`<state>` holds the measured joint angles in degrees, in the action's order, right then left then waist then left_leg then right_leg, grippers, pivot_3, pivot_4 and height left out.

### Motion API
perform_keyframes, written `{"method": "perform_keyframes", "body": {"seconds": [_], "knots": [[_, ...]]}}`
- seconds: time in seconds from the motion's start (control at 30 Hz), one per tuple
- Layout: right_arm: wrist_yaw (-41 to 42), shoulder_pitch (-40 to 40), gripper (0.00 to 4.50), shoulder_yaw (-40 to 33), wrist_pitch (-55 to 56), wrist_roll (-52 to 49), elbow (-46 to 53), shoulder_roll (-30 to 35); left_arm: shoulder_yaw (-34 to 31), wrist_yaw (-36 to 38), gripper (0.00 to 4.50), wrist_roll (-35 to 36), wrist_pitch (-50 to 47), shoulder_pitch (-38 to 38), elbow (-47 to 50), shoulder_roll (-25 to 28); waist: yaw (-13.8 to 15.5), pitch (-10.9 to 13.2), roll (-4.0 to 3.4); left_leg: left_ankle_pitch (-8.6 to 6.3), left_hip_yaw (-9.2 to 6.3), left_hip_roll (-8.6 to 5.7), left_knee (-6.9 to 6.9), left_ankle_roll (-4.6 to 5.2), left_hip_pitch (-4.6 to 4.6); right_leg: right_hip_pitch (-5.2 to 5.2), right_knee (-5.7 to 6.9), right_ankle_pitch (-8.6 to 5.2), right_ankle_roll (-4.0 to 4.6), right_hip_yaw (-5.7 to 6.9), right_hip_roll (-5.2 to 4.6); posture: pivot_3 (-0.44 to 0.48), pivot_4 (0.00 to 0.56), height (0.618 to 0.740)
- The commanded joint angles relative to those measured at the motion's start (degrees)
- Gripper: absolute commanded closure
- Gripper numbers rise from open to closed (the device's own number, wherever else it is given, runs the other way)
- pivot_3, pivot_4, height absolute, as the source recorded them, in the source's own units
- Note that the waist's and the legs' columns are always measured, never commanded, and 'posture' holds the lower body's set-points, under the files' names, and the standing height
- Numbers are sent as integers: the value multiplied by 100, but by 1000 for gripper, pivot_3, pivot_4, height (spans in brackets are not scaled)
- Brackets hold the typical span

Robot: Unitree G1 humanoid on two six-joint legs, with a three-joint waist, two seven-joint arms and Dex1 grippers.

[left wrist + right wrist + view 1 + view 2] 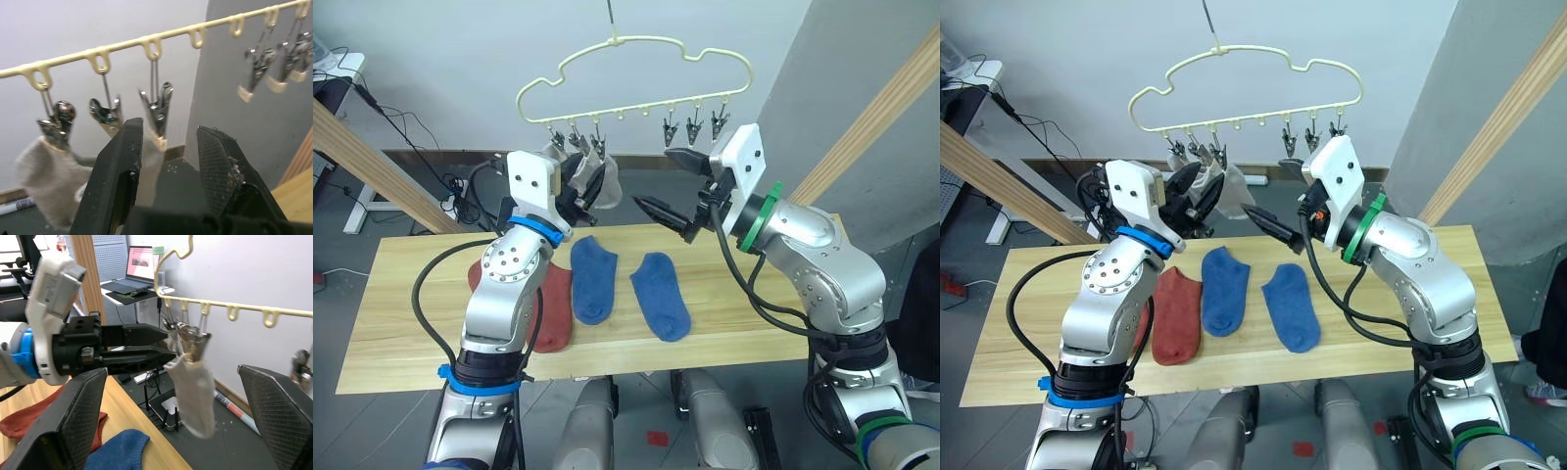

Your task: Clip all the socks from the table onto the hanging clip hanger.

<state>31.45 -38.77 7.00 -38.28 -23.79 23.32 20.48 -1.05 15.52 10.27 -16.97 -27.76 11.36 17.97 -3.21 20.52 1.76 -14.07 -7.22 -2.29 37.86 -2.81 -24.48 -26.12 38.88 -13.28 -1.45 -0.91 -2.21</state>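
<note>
The pale-yellow clip hanger [636, 43] hangs above the far side of the table [401, 323]. Two light grey socks [605, 181] dangle from its left clips; one grey sock [193, 396] hangs straight down. My left gripper [168, 129] is open, its fingers either side of a clip and the sock under it. My right gripper [653, 176] is wide open just to the right, holding nothing. On the table lie two blue socks [593, 279] [661, 294] and a rust-red sock [553, 308]. Another rust-red sock [478, 274] is partly hidden behind my left arm.
Three bare metal clips [693, 125] hang at the hanger's right end. Slanted wooden beams [372, 162] [881, 108] stand at both sides behind the table. Cables and a power strip [450, 201] lie on the floor beyond the table.
</note>
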Motion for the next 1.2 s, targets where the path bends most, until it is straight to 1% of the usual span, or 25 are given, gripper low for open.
{"method": "perform_keyframes", "body": {"seconds": [0.03, 0.7, 0.97, 1.2], "knots": [[75, -109, 0, 19, 142, -10, 176, -13, -40, -26, 2586, -17, 217, -115, -57, -133, 0, 0, 0, 0, 0, -1, 1, 0, 0, 0, 0, 0, 0, -1, 0, -63, 361, 740], [13, -173, 0, 3, 28, -13, 189, 0, -102, -342, 2586, -272, 747, -596, -980, -654, -9, 0, 1, 0, 1, 0, 4, 0, 0, 0, 4, 1, 0, 1, 0, -84, 362, 740], [-10, -171, 0, -9, -29, -29, 214, 7, -168, -532, 2586, -361, 984, -833, -1404, -774, -12, 0, 1, 0, 2, 0, 5, 0, 0, 0, 6, 1, 0, 0, 1, -95, 362, 740], [-19, -165, 0, -18, -75, -45, 256, 13, -176, -548, 2586, -439, 1201, -1022, -1670, -801, -11, 0, 1, 0, 2, -1, 7, 0, 0, 0, 7, 1, 0, 1, 0, -96, 364, 740]]}}
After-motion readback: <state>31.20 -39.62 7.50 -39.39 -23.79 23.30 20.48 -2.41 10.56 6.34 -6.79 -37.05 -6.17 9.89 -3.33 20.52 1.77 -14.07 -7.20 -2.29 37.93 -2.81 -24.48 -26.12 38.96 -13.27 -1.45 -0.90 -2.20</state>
